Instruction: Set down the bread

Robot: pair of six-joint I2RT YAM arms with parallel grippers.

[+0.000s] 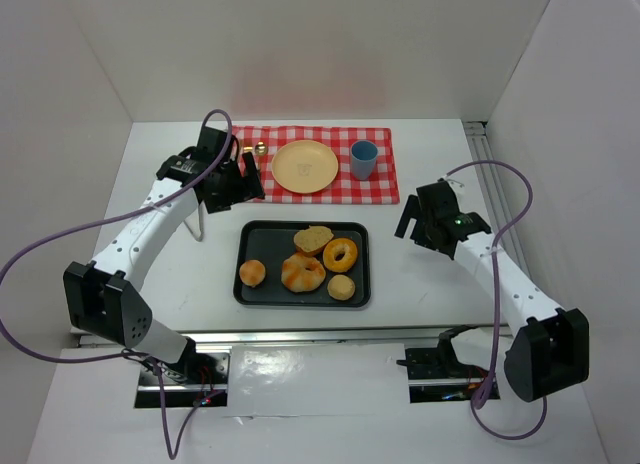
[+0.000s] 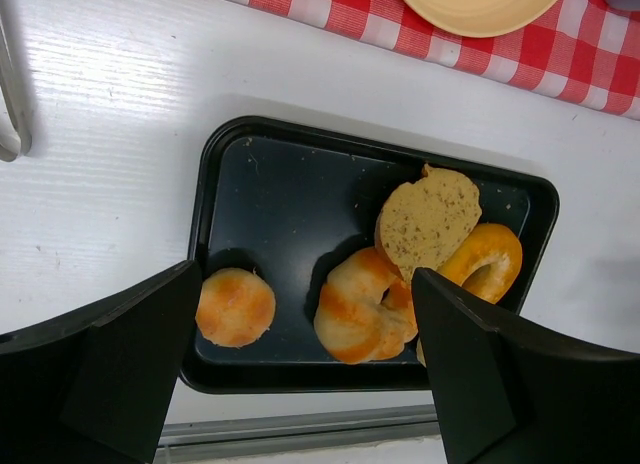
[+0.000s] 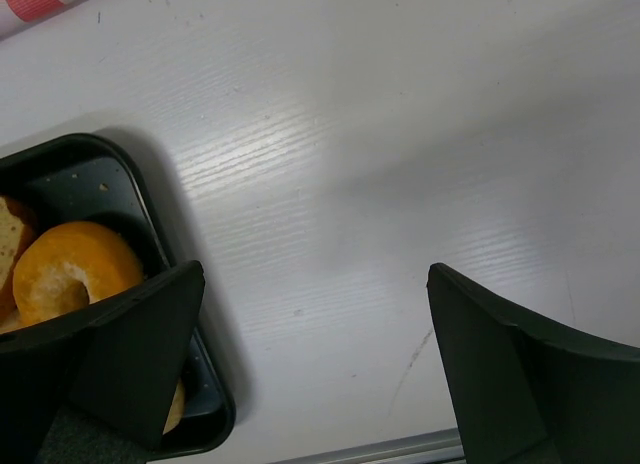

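The tray (image 1: 242,294) is sitting on the white surface (image 1: 430,164) just ahead of the arm bases, and all the bread is lying in it. Along its near side are a round bun (image 1: 252,273), a twisted roll (image 1: 303,273) and a small bun (image 1: 341,287). Behind them a ring-shaped bread (image 1: 340,254) and a bread slice (image 1: 313,239) are resting. The slice is tilted and is leaning against both the roll and the ring (the task is not saying which piece is meant, so I am taking the slice as the likeliest).

The right gripper (image 3: 315,274) is hanging just off the tray's right edge. Its jaws are spread and carrying nothing, and it is looking mostly at bare surface. The left gripper (image 2: 305,284) is hovering by the tray's far-left corner, jaws likewise wide apart and empty. In its wrist view the slice is lying ahead and towards the right-hand jaw, with its long axis running slantwise.

The left arm is looking the nearer to both the slice and the plate (image 1: 305,167). It would probably be needing a sideways shift and a wrist turn. The roll and ring touching the slice are crowding where the jaws would be going.

Farthest off, the checked cloth (image 1: 385,189) is carrying the plate, which looks the likely resting place, and a cup (image 1: 363,159) is standing just beside the plate's right.
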